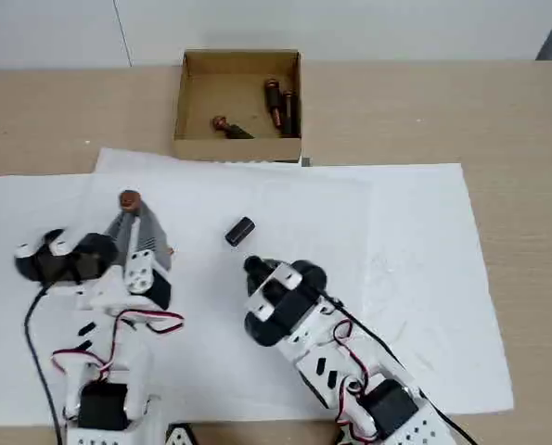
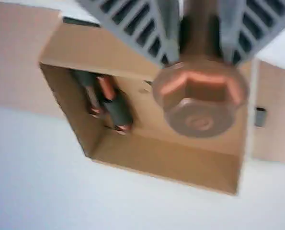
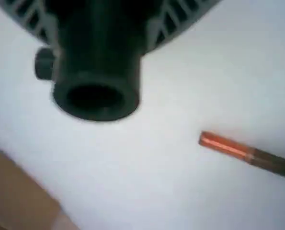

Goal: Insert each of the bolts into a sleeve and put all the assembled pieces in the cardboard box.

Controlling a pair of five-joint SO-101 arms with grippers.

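bolt (image 2: 199, 98): coppery orange, brighter glints on the hexagon head
held sleeve (image 3: 96, 91): plain black
loose sleeve (image 1: 240, 231): black
left pincer (image 1: 132, 208): grey with a slotted rib pattern
box (image 1: 190, 102): plain brown cardboard
pieces in box (image 1: 277, 102): black with copper heads
paper (image 1: 396, 278): white
table (image 1: 498, 111): pale tan wood
wires (image 1: 150, 318): red, black and white

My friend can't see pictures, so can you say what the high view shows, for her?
The left gripper holds a copper bolt and the right gripper holds a black sleeve, both over white paper. A loose sleeve lies near the right gripper. Farther back, a cardboard box holds finished pieces.
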